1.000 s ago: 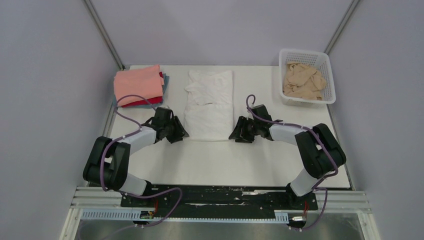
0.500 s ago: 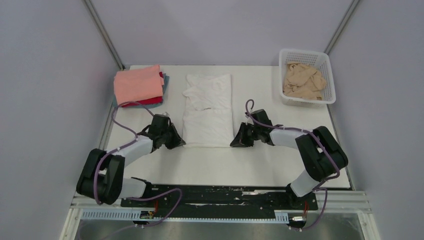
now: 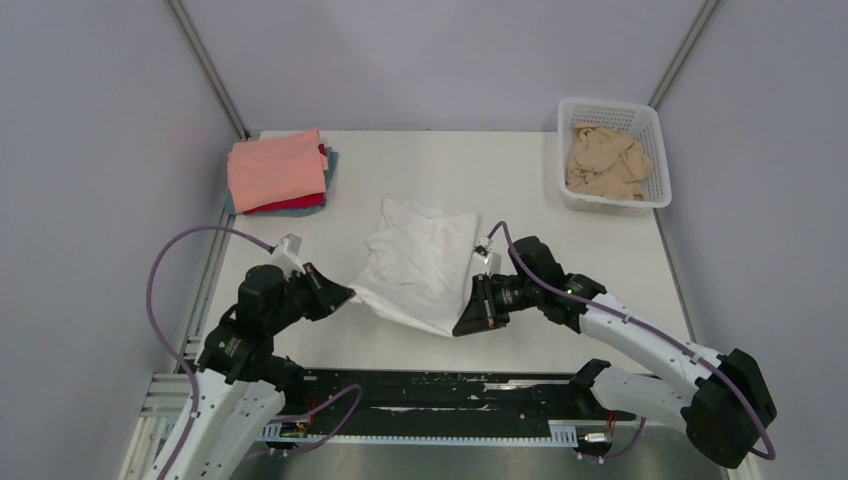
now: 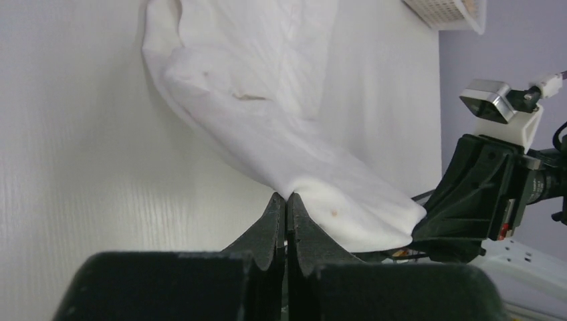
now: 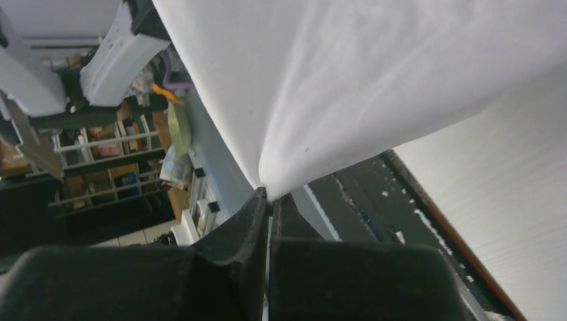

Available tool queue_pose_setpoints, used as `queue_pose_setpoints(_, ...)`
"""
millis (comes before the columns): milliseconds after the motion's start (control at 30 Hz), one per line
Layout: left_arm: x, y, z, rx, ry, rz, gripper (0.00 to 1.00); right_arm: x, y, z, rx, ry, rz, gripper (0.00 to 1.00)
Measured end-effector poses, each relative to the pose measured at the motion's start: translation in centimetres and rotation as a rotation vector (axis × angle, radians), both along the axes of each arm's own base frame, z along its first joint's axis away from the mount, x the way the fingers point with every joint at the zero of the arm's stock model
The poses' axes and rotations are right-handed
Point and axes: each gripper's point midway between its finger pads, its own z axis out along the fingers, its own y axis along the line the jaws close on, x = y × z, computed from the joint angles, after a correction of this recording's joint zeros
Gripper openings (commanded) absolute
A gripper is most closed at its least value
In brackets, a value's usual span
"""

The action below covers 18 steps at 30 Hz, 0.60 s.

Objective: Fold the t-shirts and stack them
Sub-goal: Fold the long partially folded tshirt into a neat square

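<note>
The white t-shirt (image 3: 415, 265) hangs lifted between both grippers over the table's middle, its far end still trailing on the table. My left gripper (image 3: 345, 295) is shut on its near-left edge; in the left wrist view the cloth (image 4: 267, 134) bunches at the closed fingertips (image 4: 286, 198). My right gripper (image 3: 465, 320) is shut on its near-right edge; the right wrist view shows the cloth (image 5: 348, 87) stretched from the tips (image 5: 269, 194). A folded stack with a salmon-pink shirt (image 3: 277, 168) on top of red (image 3: 290, 203) and blue-grey ones lies at the far left. A beige-tan shirt (image 3: 605, 160) sits crumpled in the basket.
The white lattice basket (image 3: 650, 125) stands at the far right corner. The table (image 3: 620, 260) is white, with walls close on both sides. The black base rail (image 3: 430, 390) runs along the near edge.
Both grippers have pulled toward the near edge and risen, lifting the white t-shirt's near end off the table and dragging it nearer; the shirt now hangs slanted between them.
</note>
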Motion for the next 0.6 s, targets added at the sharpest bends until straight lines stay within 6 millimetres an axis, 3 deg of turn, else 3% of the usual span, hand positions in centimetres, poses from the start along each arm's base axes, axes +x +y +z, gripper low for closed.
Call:
queue_pose_setpoints(167, -1.6, 0.6, 4.9, -0.025, -0.085, -0.005, 0.00, -2.3, -0.5, 3.5, 0.088, -0.026, 0.052, 0.05)
queue_pose_setpoints(267, -1.5, 0.6, 6.3, -0.030, -0.113, -0.005, 0.00, -2.4, -0.6, 5.2, 0.128, -0.071, 0.050, 0.05)
queue_pose_setpoints(400, -0.2, 0.3, 5.7, -0.012, -0.081, 0.006, 0.00, -1.5, -0.8, 5.7, 0.132, -0.081, 0.019, 0.03)
queue_pose_setpoints(600, 3.6, 0.1, 3.3, 0.057, 0.004, 0.063, 0.00, 3.2, -1.7, 4.5, 0.076, -0.044, -0.104, 0.01)
